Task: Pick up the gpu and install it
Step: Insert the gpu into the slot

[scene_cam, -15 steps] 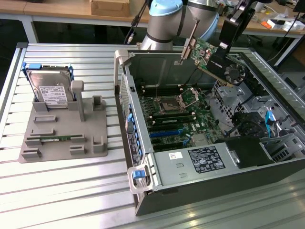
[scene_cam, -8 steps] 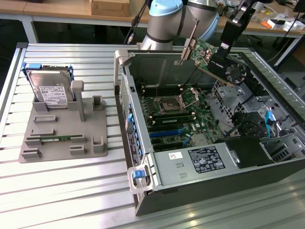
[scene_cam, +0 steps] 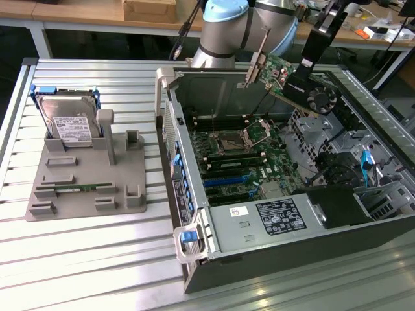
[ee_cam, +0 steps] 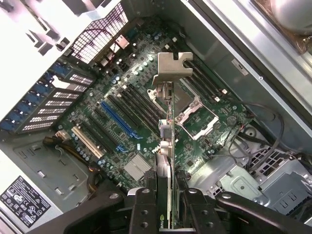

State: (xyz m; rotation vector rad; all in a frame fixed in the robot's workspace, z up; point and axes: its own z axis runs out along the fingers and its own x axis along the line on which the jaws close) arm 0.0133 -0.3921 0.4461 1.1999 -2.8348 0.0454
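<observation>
The gpu [scene_cam: 293,83] is a green and black card with a small fan and a silver bracket [scene_cam: 257,59] at one end. It hangs tilted in the air above the open computer case [scene_cam: 194,214], over the motherboard [scene_cam: 243,155]. My gripper [scene_cam: 313,52] is shut on the card's end away from the bracket. In the wrist view the gpu [ee_cam: 168,161] appears edge-on between my black fingers [ee_cam: 143,209], its bracket [ee_cam: 172,67] pointing up toward the camera. The blue expansion slot [ee_cam: 118,119] lies below and to one side of the card.
A grey fixture [scene_cam: 84,188] stands on the slatted table at the exterior view's left, holding a hard drive [scene_cam: 68,123] and a green memory stick [scene_cam: 74,188]. Inside the case are the power supply [scene_cam: 275,217], drive cages [scene_cam: 363,162] and loose cables [ee_cam: 258,146].
</observation>
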